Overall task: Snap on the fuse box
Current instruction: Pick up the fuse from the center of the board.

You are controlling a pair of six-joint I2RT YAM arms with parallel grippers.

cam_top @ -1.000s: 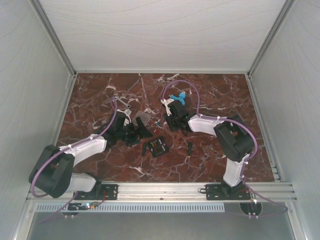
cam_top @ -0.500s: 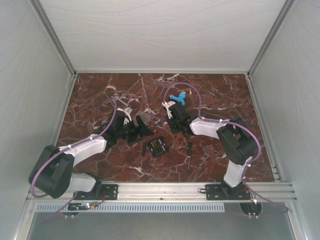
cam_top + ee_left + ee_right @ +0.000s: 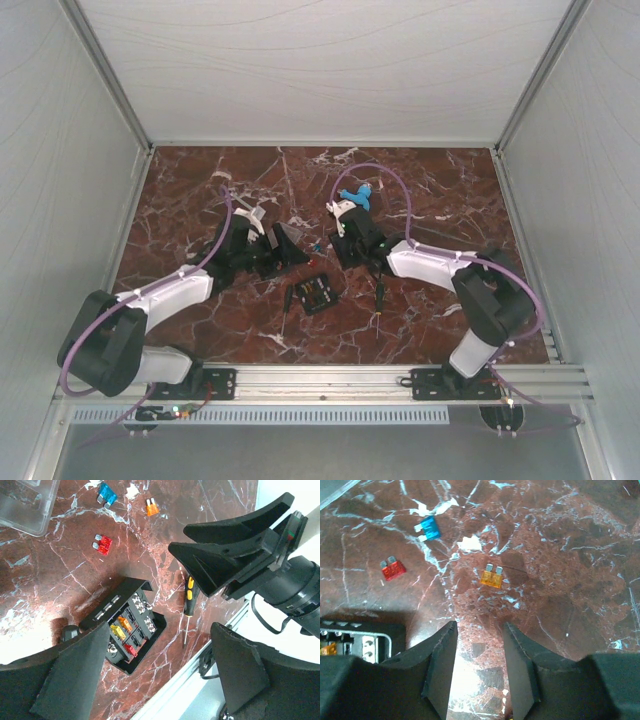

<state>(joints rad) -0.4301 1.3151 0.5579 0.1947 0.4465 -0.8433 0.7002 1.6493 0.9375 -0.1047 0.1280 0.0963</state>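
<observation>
The small black square plastic fuse box tray [image 3: 125, 630] lies uncovered mid-surface, toward the near edge. Its clear square plastic lid [image 3: 22, 507] lies apart. The left end effector [image 3: 160, 645] is wide open and empty, likely readied for the lid. The right end effector [image 3: 479, 630] is part-open and holds nothing.

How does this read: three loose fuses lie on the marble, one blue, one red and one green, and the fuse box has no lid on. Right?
Not quite: there is no green fuse. The third loose one is an orange fuse, seen in the right wrist view near the blue fuse and the red fuse. The rest holds: the fuse box has no lid on.
</observation>
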